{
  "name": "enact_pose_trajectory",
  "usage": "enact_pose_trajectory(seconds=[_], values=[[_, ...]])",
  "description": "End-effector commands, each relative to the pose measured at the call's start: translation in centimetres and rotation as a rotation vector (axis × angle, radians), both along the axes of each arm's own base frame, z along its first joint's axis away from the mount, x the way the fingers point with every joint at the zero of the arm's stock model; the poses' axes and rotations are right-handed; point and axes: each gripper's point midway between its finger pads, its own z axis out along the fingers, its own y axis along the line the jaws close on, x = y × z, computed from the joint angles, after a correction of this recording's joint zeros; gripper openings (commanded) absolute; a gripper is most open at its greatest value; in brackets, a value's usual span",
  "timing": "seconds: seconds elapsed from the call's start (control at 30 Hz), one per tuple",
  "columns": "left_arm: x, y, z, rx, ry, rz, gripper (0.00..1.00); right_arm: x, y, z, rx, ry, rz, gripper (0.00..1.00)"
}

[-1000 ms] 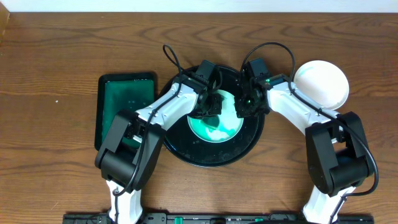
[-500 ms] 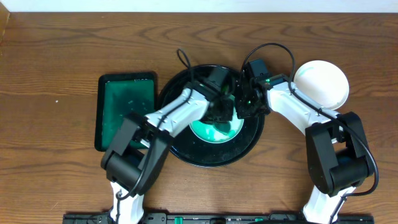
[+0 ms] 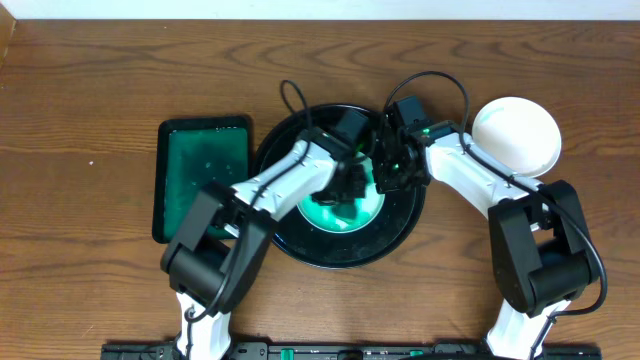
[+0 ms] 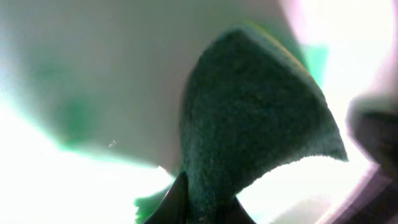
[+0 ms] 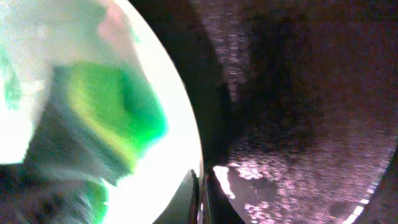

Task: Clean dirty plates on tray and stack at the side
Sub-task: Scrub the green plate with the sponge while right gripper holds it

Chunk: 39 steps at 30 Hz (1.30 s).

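on black tray (image 3: 330, 252), teal-smeared plate (image 3: 352, 214)

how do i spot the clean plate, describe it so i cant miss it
Find the large round black tray in the middle of the wooden table. Just off its upper right rim, on the bare wood, sits a round white plate. Unlike the plate on the tray, smeared teal-green, it is spotless.

A pale plate (image 3: 347, 214), smeared teal-green at its centre, lies flat inside the round glossy black tray (image 3: 300, 242). A second plate (image 3: 515, 135), clean white, lies off the tray, just right of it.
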Motion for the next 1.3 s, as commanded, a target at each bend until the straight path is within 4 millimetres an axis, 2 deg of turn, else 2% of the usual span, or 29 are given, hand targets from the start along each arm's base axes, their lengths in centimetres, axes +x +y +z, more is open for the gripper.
enact_pose_trajectory(seconds=[0.0, 0.17, 0.23, 0.33, 0.4, 0.6, 0.77, 0.87, 1.07, 1.27], values=[[1.6, 7.2, -1.4, 0.225, -0.01, 0.112, 0.07, 0.2, -0.8, -0.3, -0.03, 0.0, -0.017, 0.01], [2.7, 11.0, -1.4, 0.307, -0.019, 0.172, 0.07, 0.2, -0.8, -0.3, -0.03, 0.0, -0.017, 0.01], [3.2, 11.8, -1.3, 0.324, -0.034, 0.189, 0.07, 0.2, -0.8, -0.3, -0.03, 0.0, -0.017, 0.01], [3.9, 11.7, -1.3, 0.311, -0.059, 0.195, 0.07, 0.2, -0.8, -0.3, -0.031, 0.0, -0.017, 0.01], [4.0, 10.7, -1.4, 0.268, -0.057, 0.175, 0.08, 0.2, -0.8, -0.3, -0.031, 0.0, -0.017, 0.01], [3.0, 5.3, -1.3, 0.071, -0.017, 0.11, 0.07, 0.2, -0.9, -0.3, -0.03, 0.0, -0.019, 0.01], [2.0, 1.8, -1.4, -0.016, -0.006, 0.053, 0.07, 0.1, -0.9, -0.3, -0.032, 0.003, -0.019, 0.01], [1.3, 0.3, -1.9, -0.041, 0.01, 0.023, 0.07, -0.1, -1.0, -0.4, -0.035, 0.011, -0.018, 0.01], [-0.7, -1.1, -3.3, -0.075, 0.1, 0.008, 0.07, -0.3, -1.1, -0.4, -0.039, 0.021, -0.018, 0.01], [-2.7, -3.4, -2.9, -0.213, 0.203, -0.056, 0.07, -0.3, -1.1, -0.4, -0.039, 0.021, -0.019, 0.01]])
